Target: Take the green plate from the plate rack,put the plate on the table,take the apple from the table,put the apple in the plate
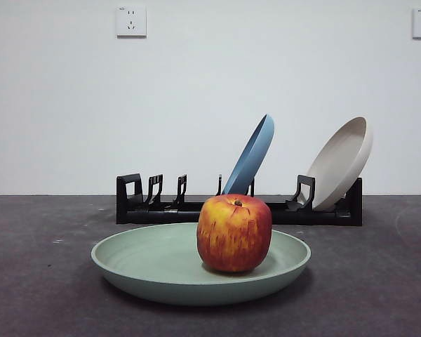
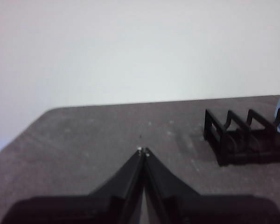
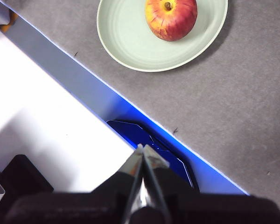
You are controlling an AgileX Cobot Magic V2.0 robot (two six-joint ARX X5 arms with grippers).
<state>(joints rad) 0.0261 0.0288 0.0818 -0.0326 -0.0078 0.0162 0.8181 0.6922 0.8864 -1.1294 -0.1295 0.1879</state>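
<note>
Apple: sits inside the green plate, toward one side, stem dimple up; task looks complete.
Green plate: flat on the surface, in front of the plate rack, apart from it.
Right end effector: tips together, empty, over the surface's edge; plate and apple lie well ahead of it; probably the nearer arm.
Left end effector: tips together, empty, well above bare surface, rack end off to one side.
Rack: blue plate and beige plate lean in slots.
Room: white wall behind.
</note>
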